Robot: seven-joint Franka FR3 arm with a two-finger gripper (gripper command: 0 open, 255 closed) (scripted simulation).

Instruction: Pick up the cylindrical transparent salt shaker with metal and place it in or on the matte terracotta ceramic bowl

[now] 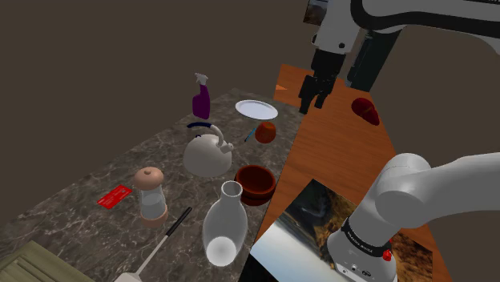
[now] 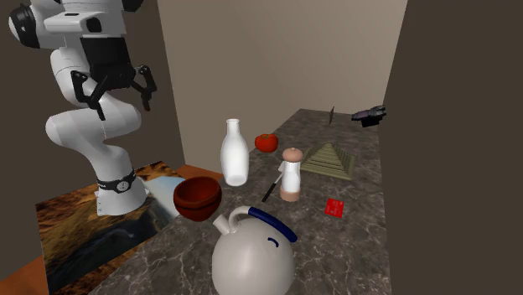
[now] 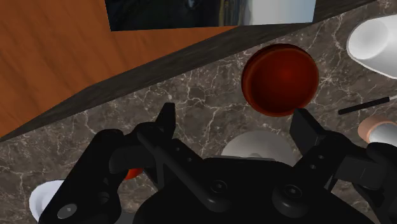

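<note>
Terracotta bowl (image 3: 280,79) sits below the open, empty pincer (image 3: 235,118); shaker (image 1: 151,195) stands farther off on the tabletop (image 1: 80,180).

Dim, even light, soft shadows, sharp

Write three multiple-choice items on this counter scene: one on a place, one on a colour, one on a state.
1. The salt shaker stands:
A) on the counter beside the red card
B) in a sink
C) on a shelf

2. The kettle has a handle that is:
A) green
B) dark blue
C) yellow

3. The gripper is:
A) shut on the salt shaker
B) shut on a spoon
C) open and empty

Answers:
1 A: its base rests on the counter next to the card.
2 B: the arc over the white body is dark blue.
3 C: the fingers stand apart, high above the counter, with nothing between them.
</note>
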